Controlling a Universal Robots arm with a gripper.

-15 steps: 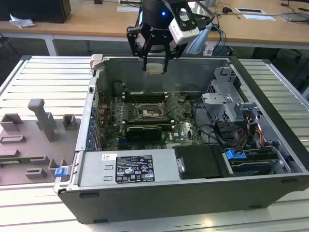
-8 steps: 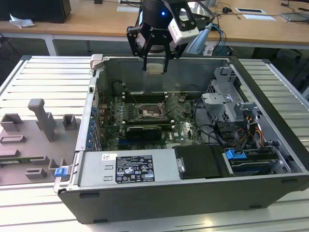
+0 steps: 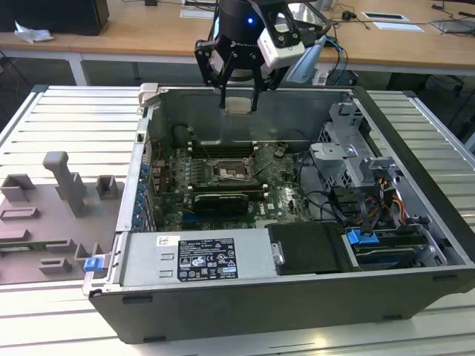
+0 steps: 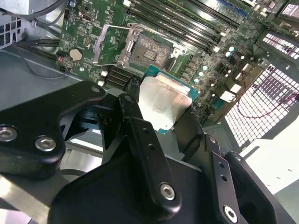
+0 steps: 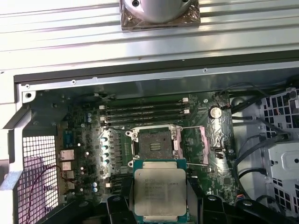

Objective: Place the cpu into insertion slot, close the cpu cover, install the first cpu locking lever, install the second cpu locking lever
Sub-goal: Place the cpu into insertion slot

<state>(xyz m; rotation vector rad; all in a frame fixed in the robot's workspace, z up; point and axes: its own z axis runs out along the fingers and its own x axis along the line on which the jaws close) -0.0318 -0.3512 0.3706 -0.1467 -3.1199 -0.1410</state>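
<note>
Cpu [image 5: 160, 193] is squeezed tight between your gripper's [image 3: 239, 105] black metal fingers [image 4: 140, 135]. It is a flat square chip with a shiny grey top and a green edge. You hold it high over the open computer case [image 3: 297, 311]. Down on the green board [image 5: 84, 140], the insertion slot [image 5: 156, 144] looks dark and square. The cpu cover [image 5: 194, 144], a thin silver frame, is flipped open beside it.
</note>
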